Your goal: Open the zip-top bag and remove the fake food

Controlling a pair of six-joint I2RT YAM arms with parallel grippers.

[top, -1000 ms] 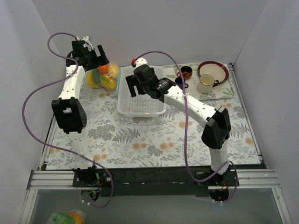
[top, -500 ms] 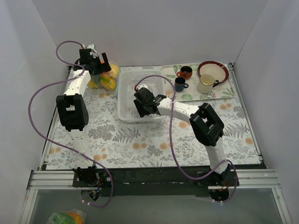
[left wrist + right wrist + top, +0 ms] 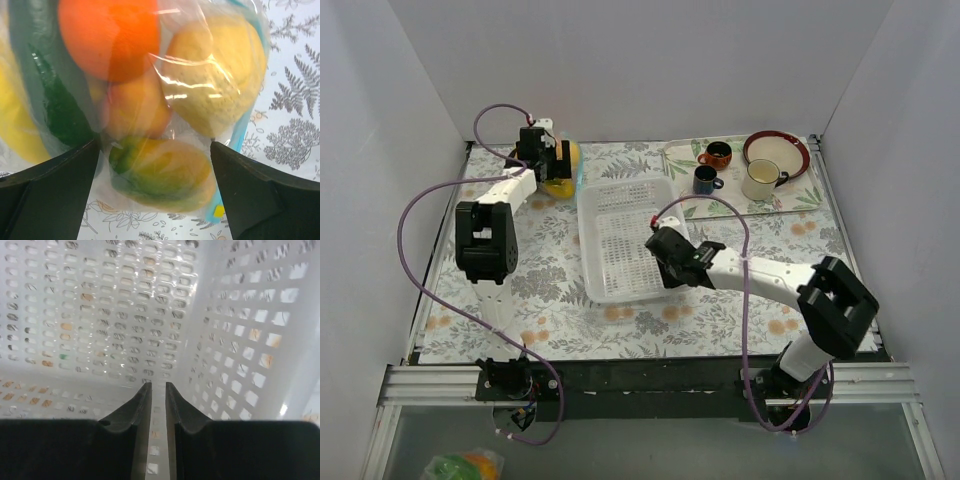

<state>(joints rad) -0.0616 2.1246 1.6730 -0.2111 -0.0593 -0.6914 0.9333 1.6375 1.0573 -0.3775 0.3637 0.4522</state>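
The clear zip-top bag (image 3: 200, 75) lies at the table's far left (image 3: 567, 172), its pale blue zip strip (image 3: 242, 130) along the right side. Inside shows the fake food: an orange (image 3: 107, 35), a yellow fruit (image 3: 215, 85), a green-and-yellow fruit (image 3: 160, 170) and a dark green cucumber (image 3: 55, 105). My left gripper (image 3: 155, 150) hangs over the bag (image 3: 550, 162), open, its jaws wide on either side of it. My right gripper (image 3: 158, 387) sits at the near right corner of the white perforated basket (image 3: 620, 240), shut on the basket's wall (image 3: 159, 405).
On a mat at the far right stand a brown mug (image 3: 718, 154), a dark blue mug (image 3: 705, 180), a cream mug (image 3: 760, 180) and a red-rimmed plate (image 3: 777, 148). White walls close in the back and both sides.
My right gripper closed on the basket wall and drew back toward the near edge; the basket slid nearer and turned with it. My left gripper came down over the bag.
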